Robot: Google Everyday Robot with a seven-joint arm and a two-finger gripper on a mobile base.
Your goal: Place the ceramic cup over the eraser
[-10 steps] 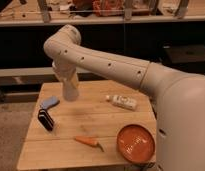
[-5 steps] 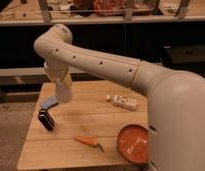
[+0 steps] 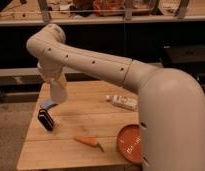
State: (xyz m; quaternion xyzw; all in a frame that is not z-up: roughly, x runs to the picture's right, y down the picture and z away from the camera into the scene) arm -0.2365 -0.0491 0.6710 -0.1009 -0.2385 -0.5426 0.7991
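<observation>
Holding the cup over the left part of the table: gripper at the arm's end, left of centre, clamped on the cup's top, cup slightly tilted.
Eraser: black, on the table just below and left of the cup, not touching it. Blue flat item: between them. Bottle: centre right, lying down. Carrot: lower centre. Orange plate: lower right.

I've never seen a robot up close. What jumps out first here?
The huge cream arm sweeps from the right foreground across the wooden table, its tool hanging over the table's left rear, near the black eraser. Next, colour: an orange plate at the front right edge and a carrot to its left.
</observation>
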